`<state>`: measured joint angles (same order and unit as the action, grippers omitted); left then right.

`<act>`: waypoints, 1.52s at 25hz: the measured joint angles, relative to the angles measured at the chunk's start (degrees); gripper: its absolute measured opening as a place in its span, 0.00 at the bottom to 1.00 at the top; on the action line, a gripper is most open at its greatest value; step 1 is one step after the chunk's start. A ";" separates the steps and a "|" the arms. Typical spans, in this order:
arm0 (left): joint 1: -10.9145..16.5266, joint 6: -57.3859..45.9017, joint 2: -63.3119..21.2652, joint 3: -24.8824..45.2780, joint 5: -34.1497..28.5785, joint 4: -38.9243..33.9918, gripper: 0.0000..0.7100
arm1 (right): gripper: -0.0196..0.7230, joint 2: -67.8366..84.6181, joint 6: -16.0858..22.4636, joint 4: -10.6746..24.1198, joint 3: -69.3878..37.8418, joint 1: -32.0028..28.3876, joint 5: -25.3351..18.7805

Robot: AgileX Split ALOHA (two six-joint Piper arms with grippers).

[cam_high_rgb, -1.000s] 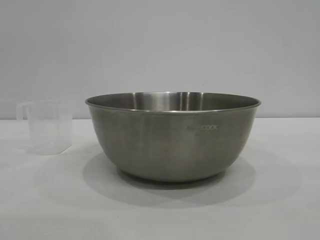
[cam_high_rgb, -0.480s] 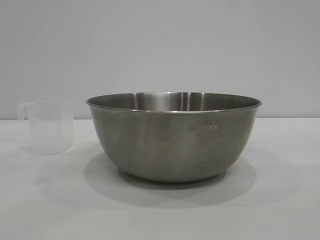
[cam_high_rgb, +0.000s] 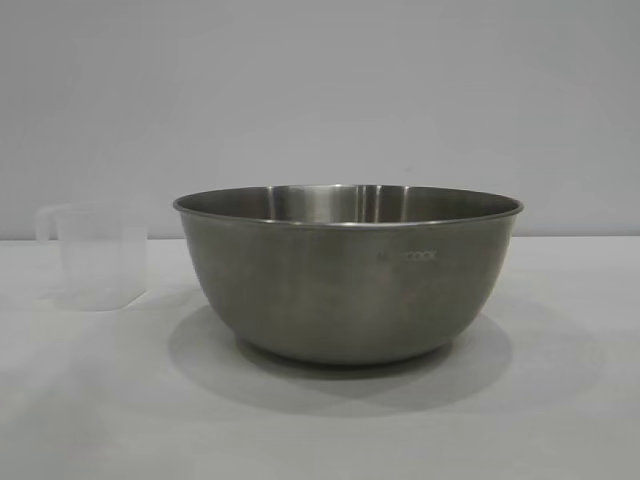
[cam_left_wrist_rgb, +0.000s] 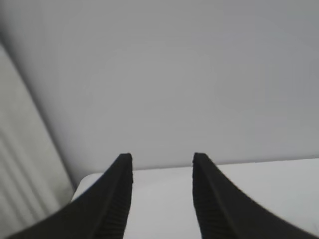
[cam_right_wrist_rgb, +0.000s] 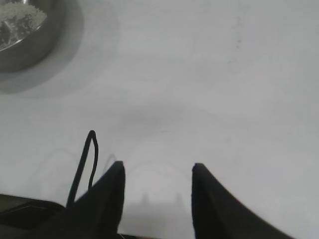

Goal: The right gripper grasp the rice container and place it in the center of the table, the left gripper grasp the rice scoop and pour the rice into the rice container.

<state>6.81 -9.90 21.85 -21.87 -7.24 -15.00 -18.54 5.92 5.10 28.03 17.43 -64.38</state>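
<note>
The flat white matte bench (cam_high_rgb: 560, 420) carries a large round brushed-steel bowl (cam_high_rgb: 347, 272) holding white rice grains (cam_right_wrist_rgb: 20, 17). Left of the bowl, apart from it, stands a small translucent plastic measuring cup (cam_high_rgb: 98, 256). The black left gripper (cam_left_wrist_rgb: 162, 162) and black right gripper (cam_right_wrist_rgb: 158, 169) both show jaws spread, pinching nothing.

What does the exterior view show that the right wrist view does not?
Only the exterior view: the scoop, standing upright on the table apart from the bowl, and the bowl's whole outside with its COOK lettering. Only the right wrist view: the rice inside the bowl, and the right hand, open and empty above bare table. Both show the bowl and the table.
</note>
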 joint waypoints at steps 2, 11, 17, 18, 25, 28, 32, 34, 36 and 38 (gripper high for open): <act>0.00 -0.22 -4.50 -1.02 -9.52 1.98 0.36 | 0.44 0.00 -0.15 0.00 0.00 0.00 0.00; 0.00 12.64 -15.47 -8.26 -40.15 17.33 0.36 | 0.44 0.00 -0.17 0.00 0.00 0.00 0.00; 0.00 13.43 -22.74 -9.57 -51.87 18.34 0.36 | 0.44 0.00 -0.17 0.00 0.00 0.00 0.00; 0.00 13.42 -22.89 -9.64 -52.47 18.34 0.36 | 0.44 0.00 -0.17 0.00 0.00 0.00 0.00; -0.24 13.05 -22.91 -6.00 -56.71 18.54 0.36 | 0.44 0.00 -0.17 0.00 0.00 0.00 0.00; -0.32 12.93 -22.91 -5.86 -56.83 18.45 0.36 | 0.44 0.00 -0.17 0.00 0.00 0.00 0.00; -0.71 12.84 -22.91 -5.86 -56.83 18.45 0.36 | 0.44 0.00 -0.17 0.00 0.00 0.00 0.00; -0.97 12.84 -22.91 -5.86 -56.83 18.45 0.36 | 0.44 0.00 -0.17 0.00 0.00 0.00 0.00; -1.03 12.84 -22.91 -5.86 -56.83 18.45 0.36 | 0.44 0.00 -0.17 0.00 0.00 0.00 0.00; -1.03 12.80 -22.91 -5.86 -56.83 18.45 0.36 | 0.44 0.00 -0.17 0.00 0.00 0.00 0.00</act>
<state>5.78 2.90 -1.06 -27.73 -64.07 3.45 -18.54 5.74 5.10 28.03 17.43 -64.38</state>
